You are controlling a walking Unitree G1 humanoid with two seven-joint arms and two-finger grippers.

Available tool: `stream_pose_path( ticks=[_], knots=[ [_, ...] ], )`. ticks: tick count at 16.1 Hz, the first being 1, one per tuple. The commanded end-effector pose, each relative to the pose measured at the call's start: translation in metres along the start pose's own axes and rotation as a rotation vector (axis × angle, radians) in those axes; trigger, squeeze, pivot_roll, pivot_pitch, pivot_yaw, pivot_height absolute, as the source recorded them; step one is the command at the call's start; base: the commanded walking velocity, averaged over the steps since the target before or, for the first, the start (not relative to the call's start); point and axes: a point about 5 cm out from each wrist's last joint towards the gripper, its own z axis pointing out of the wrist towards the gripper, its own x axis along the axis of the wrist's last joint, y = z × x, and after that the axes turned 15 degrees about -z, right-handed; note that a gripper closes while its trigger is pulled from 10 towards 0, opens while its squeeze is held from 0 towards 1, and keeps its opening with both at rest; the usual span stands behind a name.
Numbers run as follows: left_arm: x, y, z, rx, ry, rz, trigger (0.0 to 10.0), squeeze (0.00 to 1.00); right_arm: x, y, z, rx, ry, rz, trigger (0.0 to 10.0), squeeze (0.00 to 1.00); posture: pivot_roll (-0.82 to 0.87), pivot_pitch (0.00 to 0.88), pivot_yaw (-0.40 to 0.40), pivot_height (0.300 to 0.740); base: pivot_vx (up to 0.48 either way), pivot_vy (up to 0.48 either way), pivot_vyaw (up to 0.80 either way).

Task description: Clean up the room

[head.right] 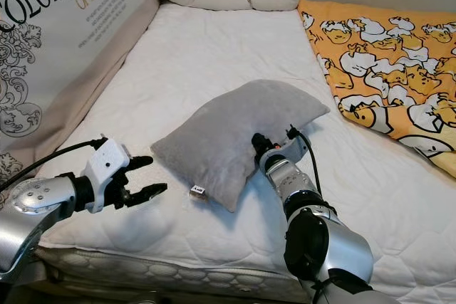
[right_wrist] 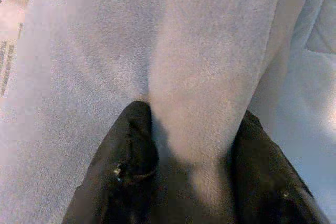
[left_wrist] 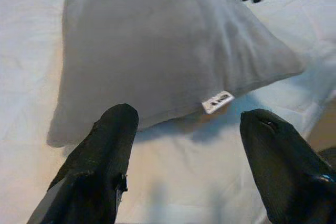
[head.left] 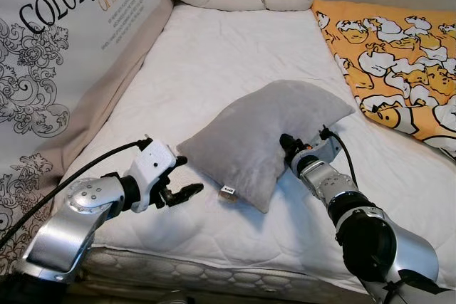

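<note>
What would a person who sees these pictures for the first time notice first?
A grey pillow lies in the middle of the white mattress, and the right hand pinches a fold of it. The left hand hovers open beside its near corner. An orange duck-print blanket covers the mattress's right side.

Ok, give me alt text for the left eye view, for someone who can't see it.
A grey pillow lies on a white mattress, pinched at its near edge by the right gripper. The left gripper, fingers open, hovers just beside the pillow's near corner, and an orange duck-print blanket covers the far right side.
</note>
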Motion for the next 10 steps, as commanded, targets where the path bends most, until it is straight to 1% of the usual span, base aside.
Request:
stream_pose_path(
  ticks=[1, 3, 5, 7, 8, 9, 10],
  knots=[
    [0.003, 0.0, -0.004, -0.007, 0.0, 0.002, 10.0, 0.0, -0.004, -0.001, 0.0, -0.011, -0.031, -0.019, 0.0, 0.0, 0.12, 0.0, -0.028, 0.74, 0.0, 0.0, 0.0],
    [0.002, -0.002, -0.009, -0.008, -0.007, 0.001, 10.0, 0.0, -0.002, -0.001, 0.0, 0.0, -0.024, -0.011, 0.0, 0.0, 0.12, 0.0, -0.03, 0.74, 0.0, 0.0, 0.0],
    [0.002, -0.002, -0.011, -0.013, -0.007, -0.003, 10.0, 0.0, -0.001, -0.002, 0.001, 0.004, -0.022, -0.014, 0.0, 0.0, 0.12, 0.0, -0.035, 0.74, 0.0, 0.0, 0.0],
    [0.002, -0.002, -0.01, -0.012, -0.001, -0.006, 10.0, 0.0, 0.003, -0.007, 0.002, 0.014, -0.014, -0.021, 0.0, 0.0, 0.12, 0.0, -0.04, 0.74, 0.0, 0.0, 0.0],
    [0.002, -0.002, -0.01, -0.001, 0.009, -0.011, 10.0, 0.0, 0.005, -0.012, 0.003, 0.03, -0.01, -0.043, 0.0, 0.0, 0.12, 0.0, -0.044, 0.74, 0.0, 0.0, 0.0],
    [0.002, -0.003, -0.011, 0.019, 0.026, -0.02, 10.0, 0.0, 0.01, -0.025, 0.005, 0.079, 0.002, -0.055, 0.0, 0.0, 0.12, 0.0, -0.047, 0.74, 0.0, 0.0, 0.0],
    [0.002, -0.003, -0.011, 0.025, 0.03, -0.022, 10.0, 0.0, 0.012, -0.029, 0.005, 0.092, 0.006, -0.055, 0.0, 0.0, 0.12, 0.0, -0.048, 0.74, 0.0, 0.0, 0.0]
  ],
)
